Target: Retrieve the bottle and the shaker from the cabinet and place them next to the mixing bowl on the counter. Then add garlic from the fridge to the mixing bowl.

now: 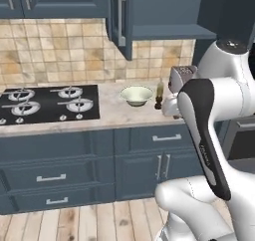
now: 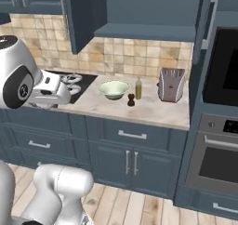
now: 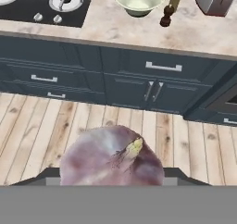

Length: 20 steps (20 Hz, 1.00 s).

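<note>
gripper pinching the purple-white garlic (image 3: 112, 157), mixing bowl (image 2: 114, 89) on the counter (image 2: 153, 108), bottle (image 2: 138, 88) at its 3 o'clock, shaker (image 2: 131, 100) just beside them

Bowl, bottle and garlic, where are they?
mixing bowl (image 2: 114, 89): right base view, its inside.
bottle (image 2: 138, 89): right base view, its yellow body.
garlic (image 3: 111, 157): hand view, its purple skin.

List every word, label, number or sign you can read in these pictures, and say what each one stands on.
No text reads clearly.
Robot arm: small pale lettering on its dark panel, too blurred to read.
Oven: pale marks on its control panel, too small to read.
Bottle, shaker, toaster: no labels visible.
</note>
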{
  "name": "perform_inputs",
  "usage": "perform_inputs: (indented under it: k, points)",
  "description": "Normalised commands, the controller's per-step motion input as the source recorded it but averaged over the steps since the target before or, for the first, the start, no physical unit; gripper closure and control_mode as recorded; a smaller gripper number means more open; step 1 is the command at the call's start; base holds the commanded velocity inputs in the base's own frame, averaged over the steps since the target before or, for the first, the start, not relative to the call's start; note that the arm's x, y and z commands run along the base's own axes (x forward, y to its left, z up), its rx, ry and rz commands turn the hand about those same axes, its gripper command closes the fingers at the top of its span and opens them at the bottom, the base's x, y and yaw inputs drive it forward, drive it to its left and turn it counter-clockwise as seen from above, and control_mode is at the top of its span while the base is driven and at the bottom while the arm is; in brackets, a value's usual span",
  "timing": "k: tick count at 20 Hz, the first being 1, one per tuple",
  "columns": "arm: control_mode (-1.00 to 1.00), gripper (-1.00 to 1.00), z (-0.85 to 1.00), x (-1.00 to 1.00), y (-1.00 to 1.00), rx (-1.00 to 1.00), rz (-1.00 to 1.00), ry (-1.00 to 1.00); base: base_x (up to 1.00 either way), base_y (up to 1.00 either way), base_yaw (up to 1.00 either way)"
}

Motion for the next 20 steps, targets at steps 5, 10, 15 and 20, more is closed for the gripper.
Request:
perform_inputs:
  k: [5,10,15,20]
  points:
    - [1.00,1.00,0.00,0.00,0.00,0.00,0.00,0.00,0.48,-0.53,0.00]
    - [1.00,1.00,0.00,0.00,0.00,0.00,0.00,0.00,0.68,-0.43,0.00]
    - [1.00,1.00,0.00,0.00,0.00,0.00,0.00,0.00,0.80,-0.13,0.01]
    - [1.00,1.00,0.00,0.00,0.00,0.00,0.00,0.00,0.91,0.00,0.00]
